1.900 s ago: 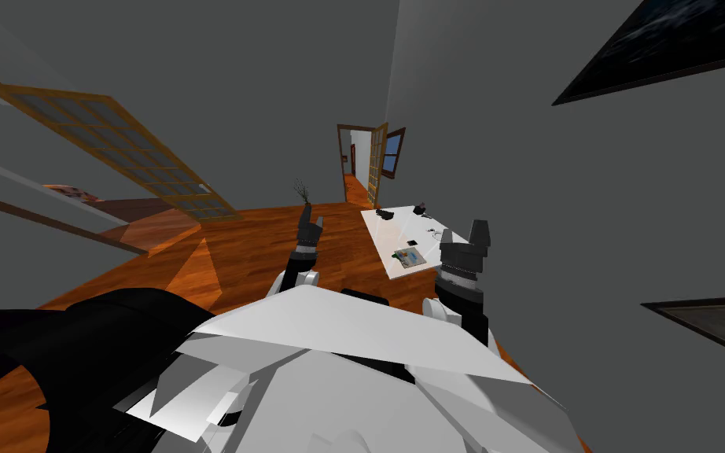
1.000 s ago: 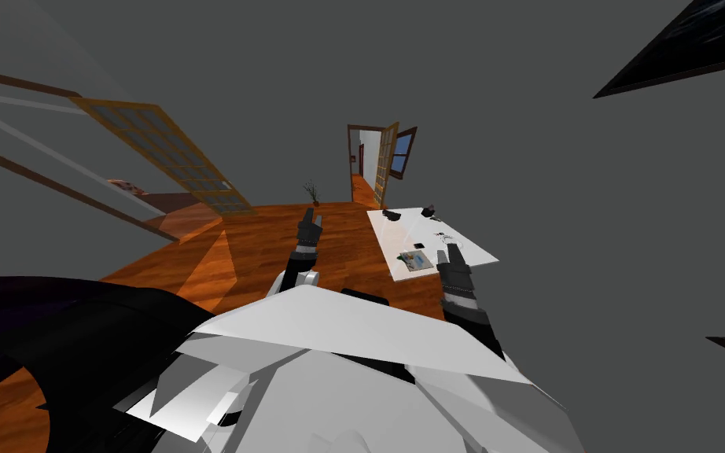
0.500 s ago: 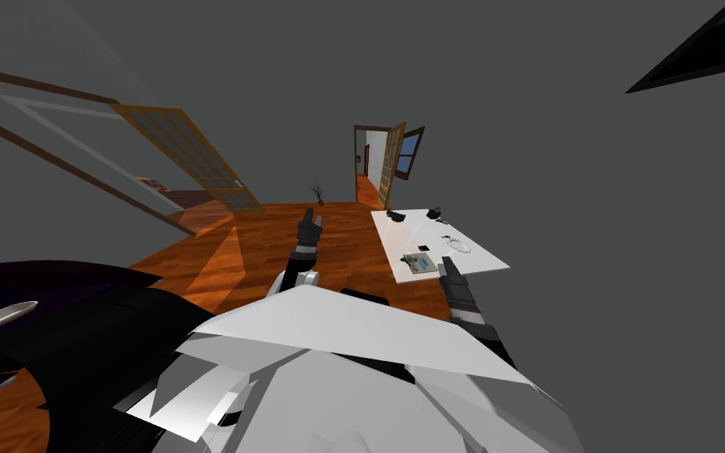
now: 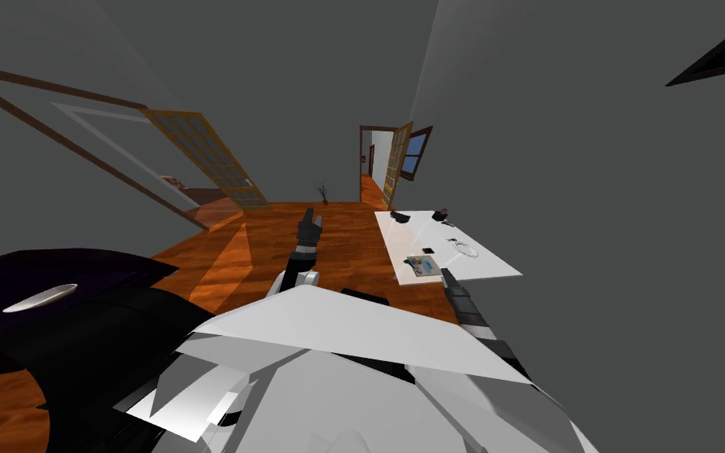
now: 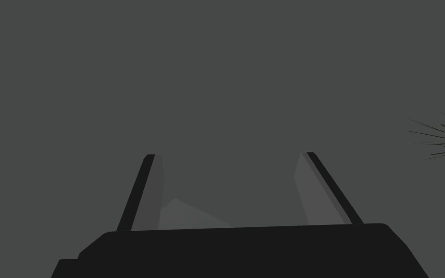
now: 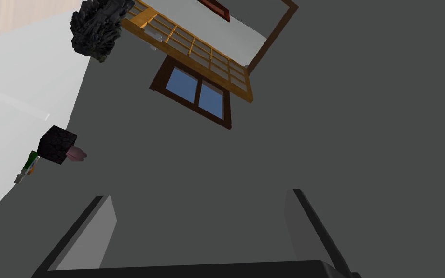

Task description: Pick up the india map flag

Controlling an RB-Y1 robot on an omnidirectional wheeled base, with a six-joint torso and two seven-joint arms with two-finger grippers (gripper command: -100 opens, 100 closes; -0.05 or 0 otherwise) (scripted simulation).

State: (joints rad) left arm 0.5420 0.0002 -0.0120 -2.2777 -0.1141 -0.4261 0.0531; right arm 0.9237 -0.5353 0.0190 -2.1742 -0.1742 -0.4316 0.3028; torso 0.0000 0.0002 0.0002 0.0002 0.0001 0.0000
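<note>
A white table stands ahead on my right against the grey wall. A small green, white and orange thing, likely the flag, lies on it beside a black box; in the head view it is a tiny speck. A flat colourful card lies at the table's near edge. My right gripper is low at that near edge, just right of the card; the wrist view shows it open and empty. My left gripper is held out over the wood floor, open and empty.
On the table also lie a black lumpy object, a pale ring and a small black square. An open door and a window are beyond. A dark sofa is on my left, and a potted plant stands by the far wall.
I have turned, so the room has slid across the head view. My right arm has dropped from a raised pose to the table's near edge. The left arm has held still.
</note>
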